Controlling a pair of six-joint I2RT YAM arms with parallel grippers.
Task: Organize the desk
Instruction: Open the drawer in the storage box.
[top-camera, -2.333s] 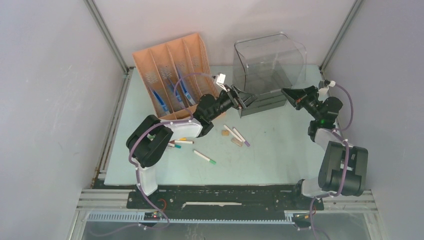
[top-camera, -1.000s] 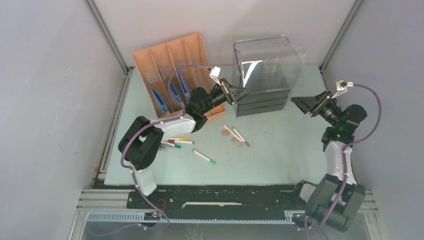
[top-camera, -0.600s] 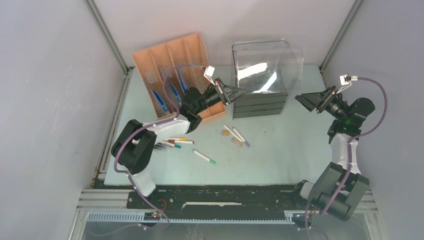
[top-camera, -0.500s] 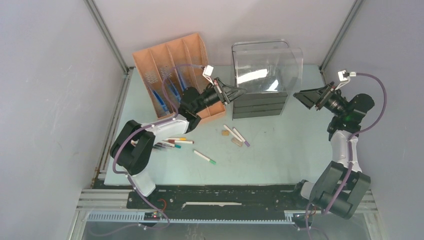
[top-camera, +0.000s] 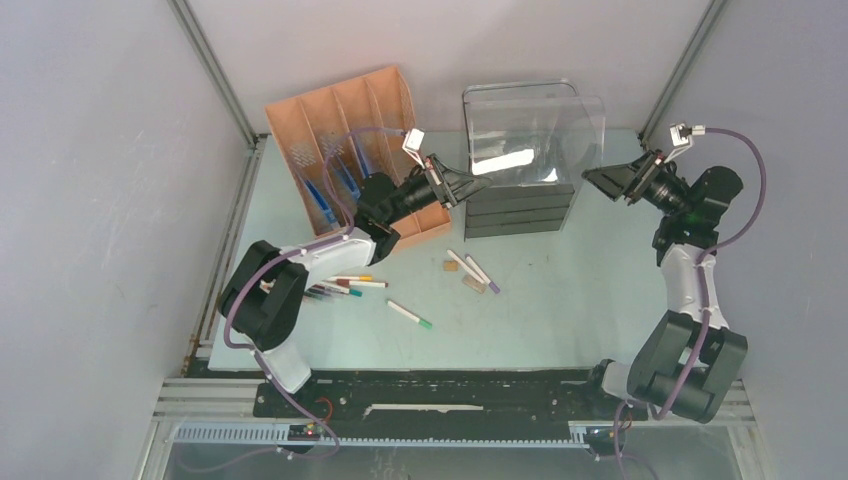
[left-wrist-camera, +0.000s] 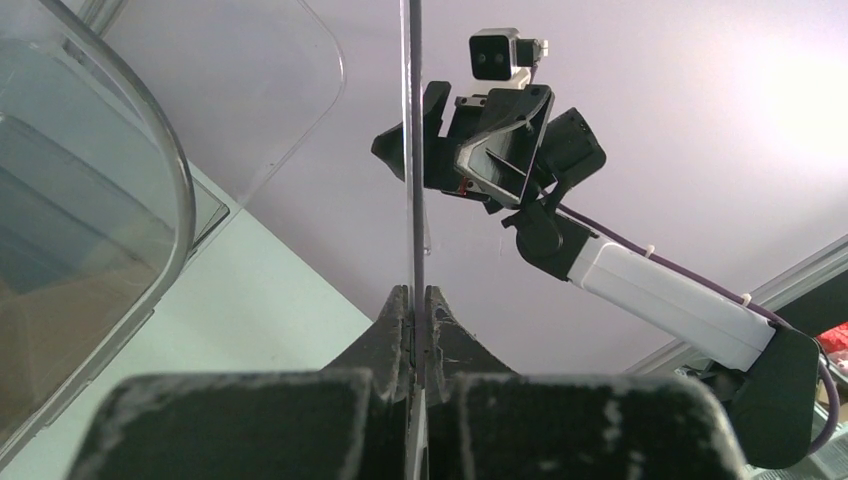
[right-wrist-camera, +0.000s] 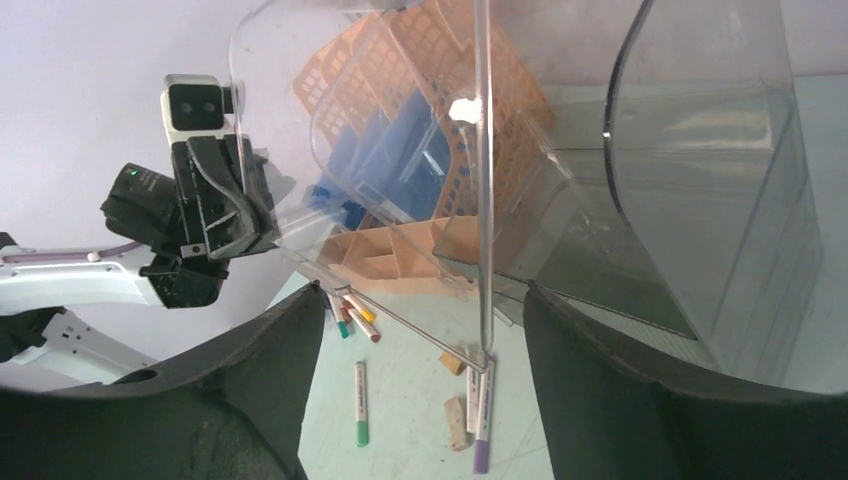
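While markers (top-camera: 409, 314) and small tan blocks (top-camera: 451, 266) lie loose mid-bench (top-camera: 560, 310), tidying looks barely begun. At twelve o'clock the left end effector (top-camera: 462, 187) pinches the clear organizer (top-camera: 530, 125) by its thin wall. The right end effector (top-camera: 597, 178) stands wide astride the opposite wall, gripping nothing. The bench spreads beneath both.

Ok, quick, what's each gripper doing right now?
Left gripper: closed on the edge of the clear plastic cover.
Right gripper: open, holding nothing.

clear box (left-wrist-camera: 80, 230) runs off the left wrist view's left edge.
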